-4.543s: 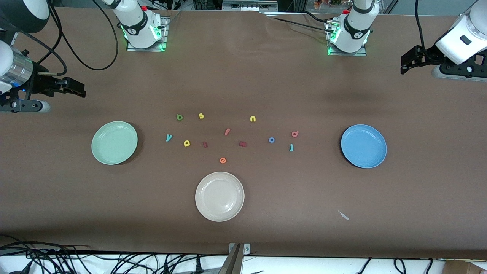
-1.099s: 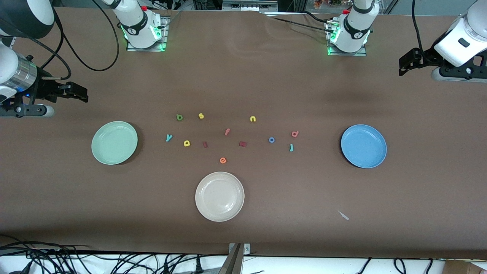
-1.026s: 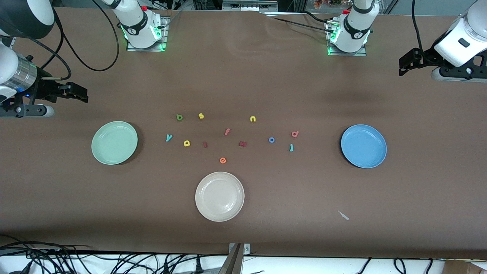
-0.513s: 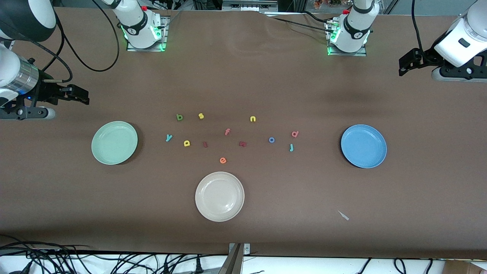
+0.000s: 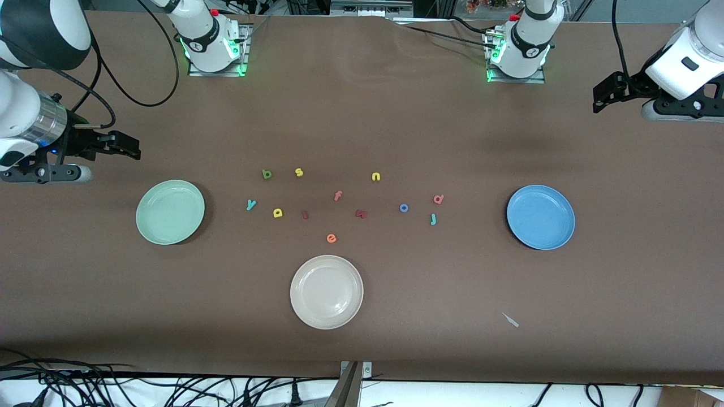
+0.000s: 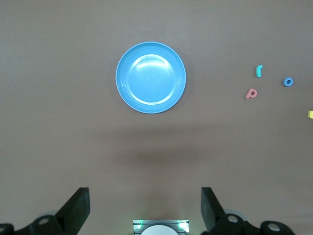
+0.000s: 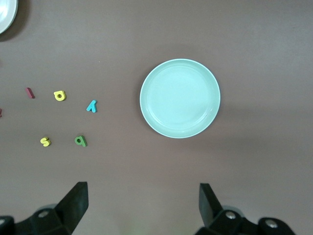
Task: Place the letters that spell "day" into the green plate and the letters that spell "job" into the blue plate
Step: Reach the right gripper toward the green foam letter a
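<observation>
The green plate [image 5: 169, 212] lies toward the right arm's end and the blue plate [image 5: 541, 217] toward the left arm's end. Between them lie the teal "y" [image 5: 251, 204], yellow "a" [image 5: 278, 212], dark green letter [image 5: 267, 174], blue "o" [image 5: 404, 208], pinkish-red letter [image 5: 438, 199] and teal "j" [image 5: 433, 219]. My right gripper [image 5: 133, 148] hangs open and empty over bare table beside the green plate [image 7: 180, 98]. My left gripper [image 5: 598, 99] is open and empty, high over the table's end, with the blue plate [image 6: 150, 77] below it.
A cream-white plate [image 5: 326, 291] sits nearest the front camera. Other letters lie among the task's ones: yellow "s" [image 5: 298, 172], yellow "n" [image 5: 375, 177], orange "f" [image 5: 337, 195], orange "e" [image 5: 331, 238] and two dark red ones [image 5: 305, 214]. A small pale scrap [image 5: 511, 320] lies near the front edge.
My right gripper has drifted toward the table's middle and a little lower in the front view. The left arm has stayed still. No letter has moved.
</observation>
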Controlling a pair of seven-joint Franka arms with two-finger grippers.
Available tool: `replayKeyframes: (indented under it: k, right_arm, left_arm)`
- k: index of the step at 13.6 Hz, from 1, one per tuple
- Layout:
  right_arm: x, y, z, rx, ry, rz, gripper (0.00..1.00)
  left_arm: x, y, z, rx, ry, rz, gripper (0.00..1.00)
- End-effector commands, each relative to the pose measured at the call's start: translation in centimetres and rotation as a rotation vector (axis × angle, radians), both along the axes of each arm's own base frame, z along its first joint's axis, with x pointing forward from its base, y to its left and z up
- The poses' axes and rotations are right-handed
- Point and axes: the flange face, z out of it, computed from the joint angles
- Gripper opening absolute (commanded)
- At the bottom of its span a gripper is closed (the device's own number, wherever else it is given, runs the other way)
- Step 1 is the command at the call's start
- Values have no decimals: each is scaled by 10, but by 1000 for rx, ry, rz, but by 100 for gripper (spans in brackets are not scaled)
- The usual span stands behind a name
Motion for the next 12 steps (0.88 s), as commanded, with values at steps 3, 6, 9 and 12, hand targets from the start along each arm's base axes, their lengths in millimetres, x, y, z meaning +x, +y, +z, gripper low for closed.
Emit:
replayKeyframes:
  k: [3,6,9,12]
  right_arm:
    - [-9,43,-17,2,-4,-63,100]
    - [-16,76,-59,6,-9,-30,100]
    - [-36,127,-103,5,-32,-55,100]
    - [-46,155,-165,15,-43,-44,100]
  left_arm:
    - [1,-1,6,-20,7,9,100]
    - [0,-1,7,-20,5,8,100]
    - [-2,-1,6,-21,9,10,100]
    - [-3,1,4,-39,17,20,100]
